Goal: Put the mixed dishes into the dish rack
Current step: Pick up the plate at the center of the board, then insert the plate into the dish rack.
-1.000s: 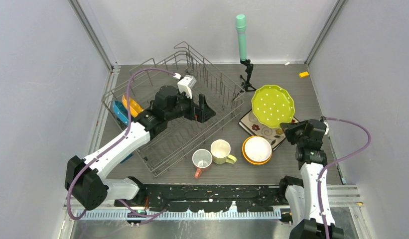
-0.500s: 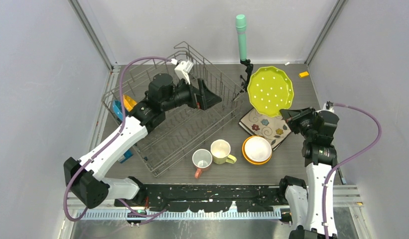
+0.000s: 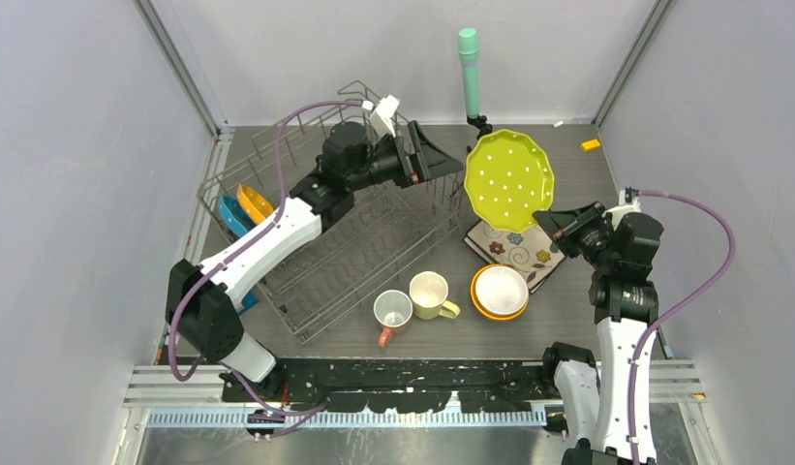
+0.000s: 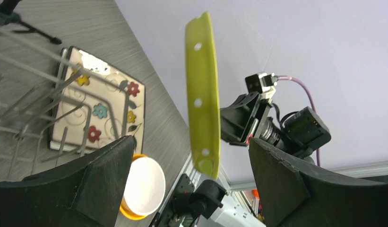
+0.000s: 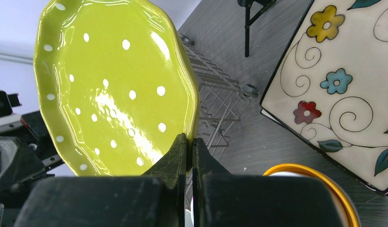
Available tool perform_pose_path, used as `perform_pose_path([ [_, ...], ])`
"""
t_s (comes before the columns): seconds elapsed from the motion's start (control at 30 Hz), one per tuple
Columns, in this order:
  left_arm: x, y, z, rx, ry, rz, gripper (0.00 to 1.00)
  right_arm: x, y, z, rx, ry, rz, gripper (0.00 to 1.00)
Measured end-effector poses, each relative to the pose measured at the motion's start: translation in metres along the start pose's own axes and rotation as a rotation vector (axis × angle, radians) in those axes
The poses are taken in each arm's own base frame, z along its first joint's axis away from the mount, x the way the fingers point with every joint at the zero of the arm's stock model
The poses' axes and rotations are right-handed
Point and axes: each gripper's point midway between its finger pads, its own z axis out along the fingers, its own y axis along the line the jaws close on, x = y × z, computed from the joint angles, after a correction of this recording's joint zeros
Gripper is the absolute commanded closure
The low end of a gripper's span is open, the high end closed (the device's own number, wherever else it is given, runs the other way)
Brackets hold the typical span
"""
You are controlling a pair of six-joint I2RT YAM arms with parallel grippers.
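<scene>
The dish rack point(image 3: 345, 242) was seen to hold a blue plate point(image 3: 231, 217) and an orange plate point(image 3: 255, 203), stood on edge at its left end. The yellow-green plate point(image 3: 509, 181) was held aloft just right of the rack, pinched at its lower rim by the right gripper point(image 5: 187, 142). The left gripper point(image 3: 456, 163) was spread wide around the plate's edge, untouched. On the table a white bowl point(image 3: 500, 289) was nested in an orange bowl point(image 3: 478, 302).
</scene>
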Motion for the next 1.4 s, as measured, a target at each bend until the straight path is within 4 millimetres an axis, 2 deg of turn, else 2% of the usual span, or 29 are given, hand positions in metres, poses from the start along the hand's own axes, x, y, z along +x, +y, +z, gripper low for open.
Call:
perform_pose_path([
  [0.13, -0.005, -0.015, 0.018, 0.031, 0.011, 0.015, 0.08, 0.003, 0.003, -0.001, -0.016, 0.019, -0.002, 1.00],
  [0.33, -0.006, -0.034, 0.037, 0.054, 0.050, 0.062, 0.17, 0.005, 0.008, -0.001, -0.045, 0.035, -0.010, 1.00],
  [0.47, 0.006, -0.027, 0.043, 0.028, 0.096, 0.065, 0.24, 0.005, 0.012, -0.002, -0.065, 0.037, -0.019, 1.00],
  [0.67, 0.026, -0.011, 0.050, -0.037, 0.167, 0.076, 0.41, 0.007, 0.017, -0.002, -0.087, 0.049, -0.027, 1.00],
  [0.9, 0.030, -0.011, 0.053, -0.071, 0.193, 0.112, 0.63, 0.008, 0.018, -0.002, -0.097, 0.059, -0.036, 1.00],
  [0.97, 0.032, -0.013, 0.053, -0.071, 0.197, 0.125, 0.71, 0.009, 0.018, -0.002, -0.099, 0.063, -0.040, 1.00],
  [1.03, 0.034, -0.011, 0.053, -0.087, 0.199, 0.126, 0.86, 0.009, 0.018, -0.002, -0.100, 0.064, -0.054, 1.00],
  [1.1, 0.034, -0.005, 0.054, -0.112, 0.194, 0.135, 0.96, 0.009, 0.019, -0.002, -0.108, 0.063, -0.070, 1.00],
  [1.17, 0.036, -0.003, 0.054, -0.117, 0.204, 0.124, 1.00, 0.010, 0.020, -0.002, -0.116, 0.065, -0.085, 1.00],
  [1.4, 0.036, -0.001, 0.055, -0.130, 0.199, 0.138, 1.00, 0.010, 0.017, 0.001, -0.107, 0.074, -0.085, 0.99],
])
